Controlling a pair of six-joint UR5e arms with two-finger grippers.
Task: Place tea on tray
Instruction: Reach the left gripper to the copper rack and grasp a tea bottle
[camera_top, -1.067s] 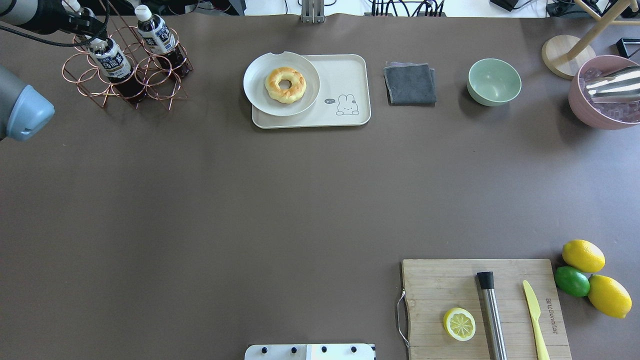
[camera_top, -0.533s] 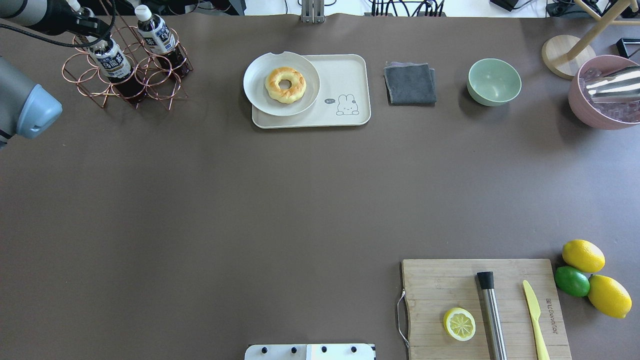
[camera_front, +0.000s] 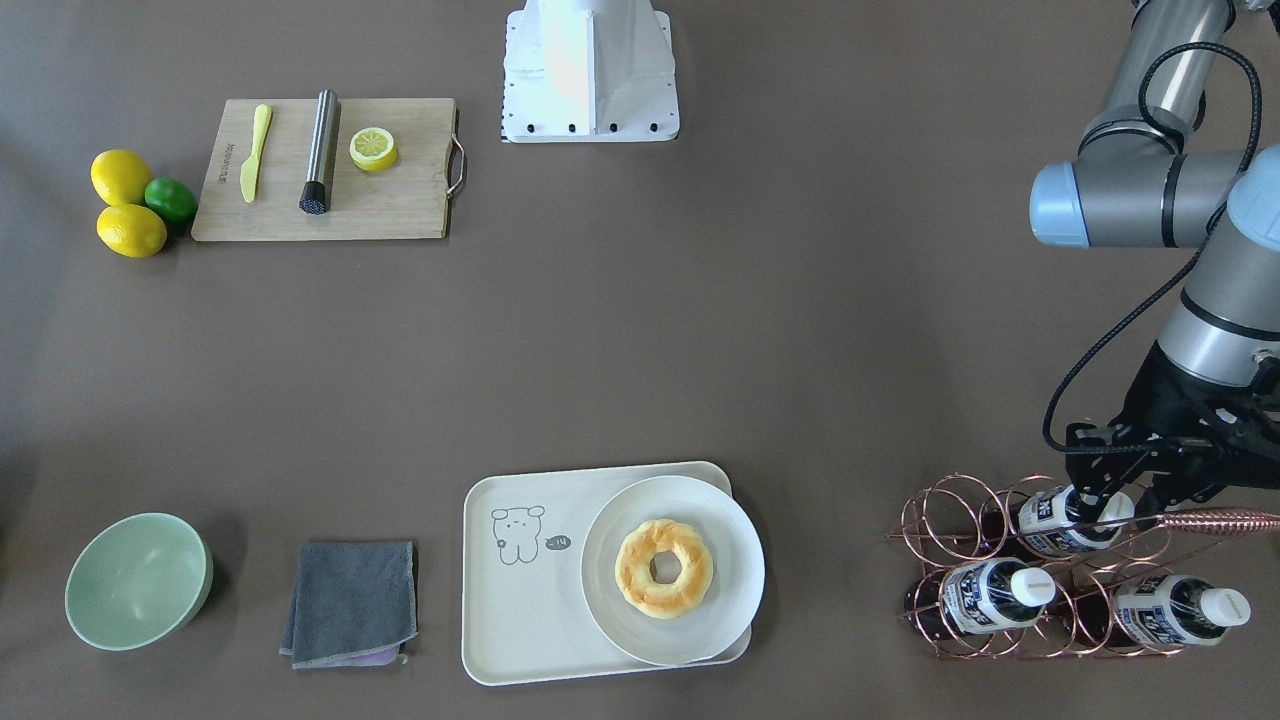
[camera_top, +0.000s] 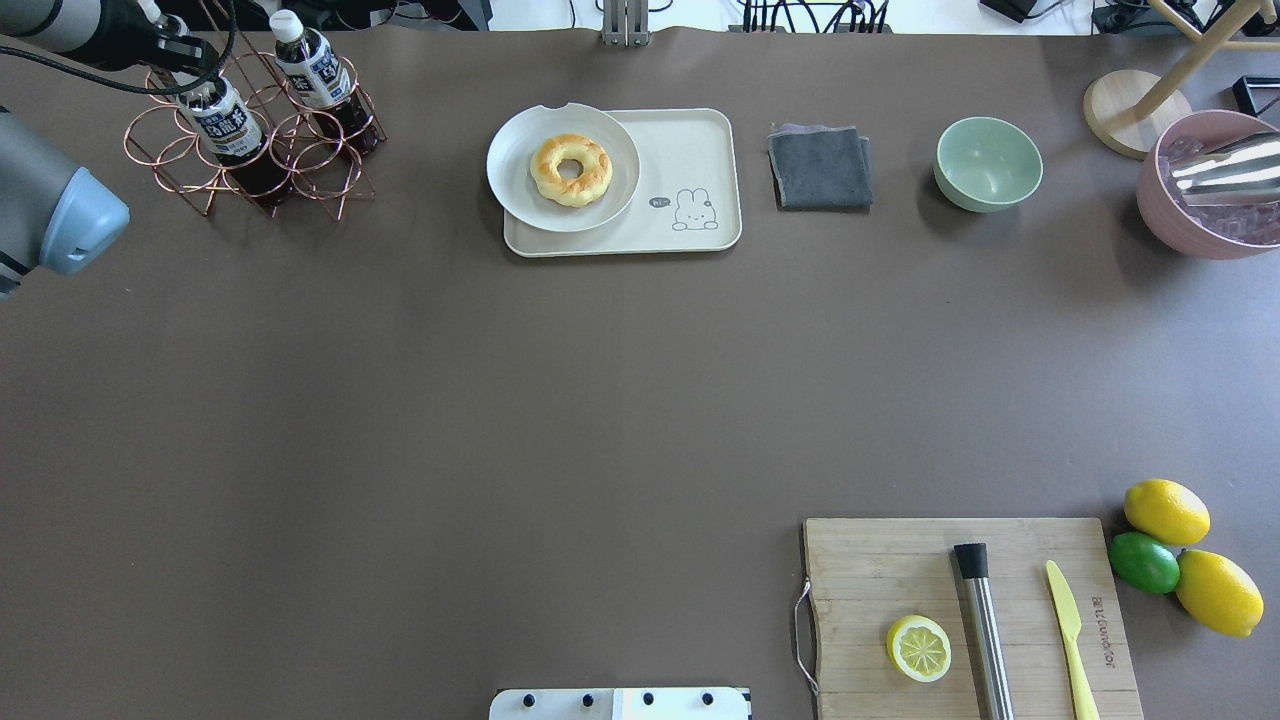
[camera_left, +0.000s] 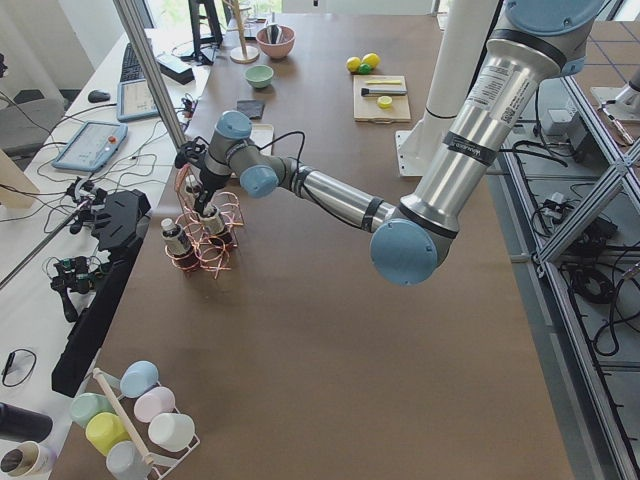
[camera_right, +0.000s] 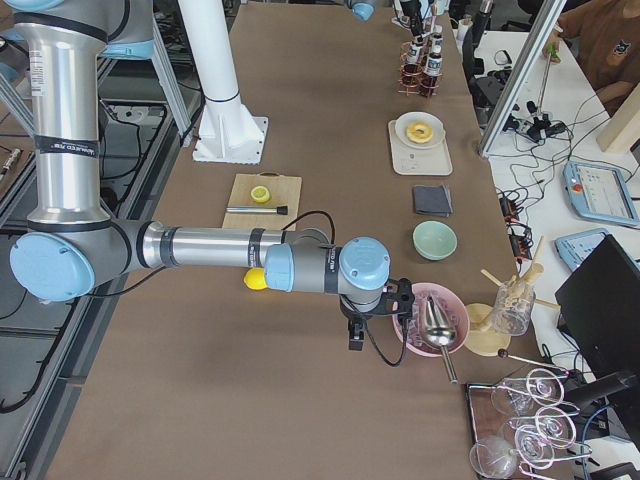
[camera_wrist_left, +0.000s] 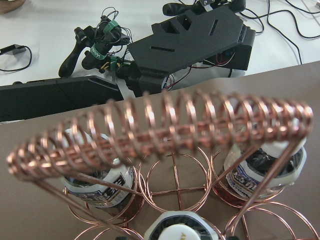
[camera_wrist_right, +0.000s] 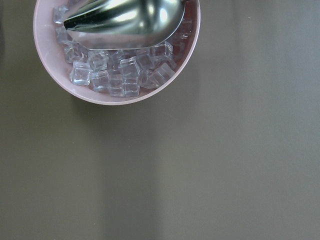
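Note:
Three tea bottles lie in a copper wire rack (camera_front: 960, 520) at the table's far left corner. My left gripper (camera_front: 1112, 500) is open, its fingers on either side of the white cap of one tea bottle (camera_front: 1050, 512), which also shows in the overhead view (camera_top: 228, 128). That cap (camera_wrist_left: 181, 233) fills the bottom edge of the left wrist view. The cream tray (camera_top: 690, 150) with its cartoon stands at the far middle; a round plate (camera_top: 515, 200) with a donut overlaps its left half. My right gripper (camera_right: 355, 335) hovers beside the pink ice bowl; I cannot tell whether it is open.
The two other tea bottles (camera_front: 985, 592) (camera_front: 1165, 610) sit in the rack, under its coiled handle (camera_wrist_left: 160, 127). A grey cloth (camera_top: 820, 167), green bowl (camera_top: 988, 163) and pink ice bowl (camera_top: 1205, 190) line the far edge. A cutting board (camera_top: 900, 570) and citrus (camera_top: 1165, 510) are near right.
My left arm's wrist has moved slightly right and the gripper has shifted slightly over the bottle's cap. The bottles, tray and plate have not moved.

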